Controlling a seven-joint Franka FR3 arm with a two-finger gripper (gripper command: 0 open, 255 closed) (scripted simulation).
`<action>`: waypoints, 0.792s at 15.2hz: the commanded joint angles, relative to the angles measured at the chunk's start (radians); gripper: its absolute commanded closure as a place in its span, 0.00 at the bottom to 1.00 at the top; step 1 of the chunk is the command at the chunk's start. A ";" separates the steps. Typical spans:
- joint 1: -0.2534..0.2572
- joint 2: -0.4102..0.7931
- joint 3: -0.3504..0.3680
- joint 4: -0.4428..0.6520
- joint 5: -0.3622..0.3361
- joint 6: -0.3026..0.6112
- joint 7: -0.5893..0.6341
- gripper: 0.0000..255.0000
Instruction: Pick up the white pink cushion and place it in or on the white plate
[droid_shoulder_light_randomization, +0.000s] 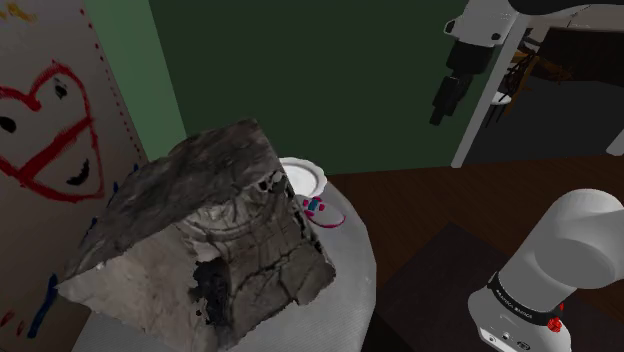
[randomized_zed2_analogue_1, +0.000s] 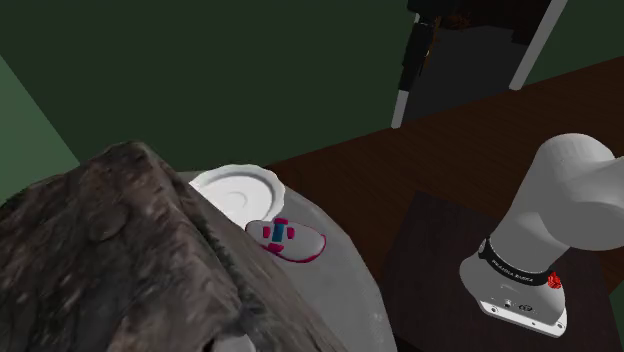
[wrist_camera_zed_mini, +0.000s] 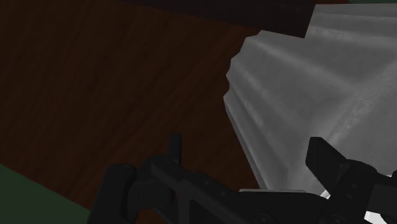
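Task not begun. On the grey bench (droid_shoulder_light_randomization: 355, 275), right of the dark rocky block (droid_shoulder_light_randomization: 200, 230), the white plate (droid_shoulder_light_randomization: 303, 178) sits empty. The white-pink cushion (droid_shoulder_light_randomization: 322, 212) lies just beside it. The gripper (droid_shoulder_light_randomization: 439, 110) hangs high, well apart, fingers (wrist_camera_zed_mini: 173, 147) spread and empty. Grasp, lift and placement remain.

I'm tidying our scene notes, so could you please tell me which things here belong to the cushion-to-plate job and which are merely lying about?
For the job: white and pink cushion; white plate; the robot's open hand.
Just lying about: large dark rocky block; grey table; red heart drawing on the wall.
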 joint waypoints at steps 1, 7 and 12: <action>0.000 0.000 0.000 0.000 0.000 0.000 0.000 0.00; 0.038 0.042 0.135 -0.032 0.079 0.080 0.149 0.00; 0.064 0.114 0.250 -0.025 0.133 0.154 0.272 0.00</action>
